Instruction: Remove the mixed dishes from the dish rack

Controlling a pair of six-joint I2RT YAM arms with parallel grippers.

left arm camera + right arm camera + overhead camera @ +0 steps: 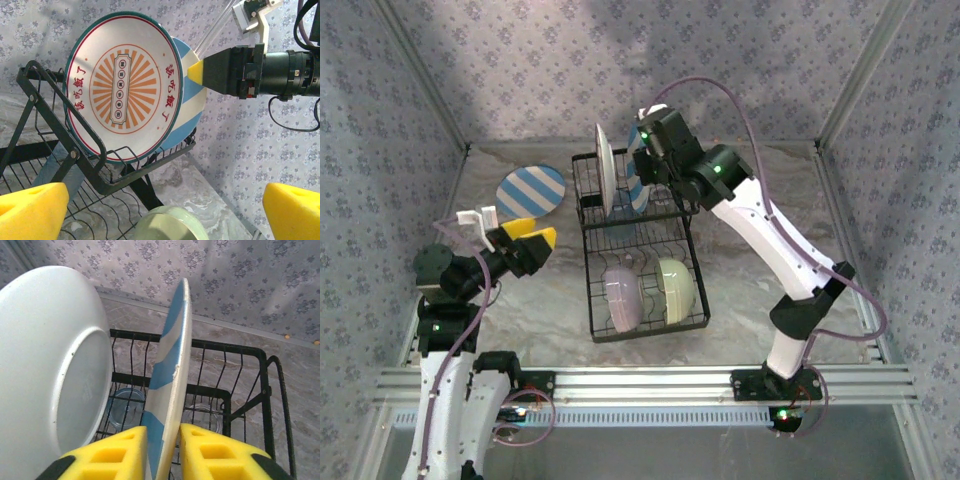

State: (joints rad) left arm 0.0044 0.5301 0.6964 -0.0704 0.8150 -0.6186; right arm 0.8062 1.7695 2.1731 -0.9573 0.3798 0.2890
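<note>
The black wire dish rack (650, 333) stands mid-table. In its raised back section a cream plate with an orange centre pattern (122, 85) stands on edge, its white back (50, 365) facing my right wrist. Beside it stands a blue-and-white striped plate (172, 375). My right gripper (162, 450) is closing on this striped plate's upper rim, one yellow pad on each face. A lavender bowl (623, 298) and a pale yellow-green bowl (677, 290) lie in the rack's front section. My left gripper (525, 242) hovers left of the rack, open and holding nothing.
A second striped plate (531, 191) lies flat on the table at the back left. Translucent cups (124, 406) sit under the upright plates. Patterned walls close in the table on three sides. The right arm (760, 225) reaches over the rack's right side.
</note>
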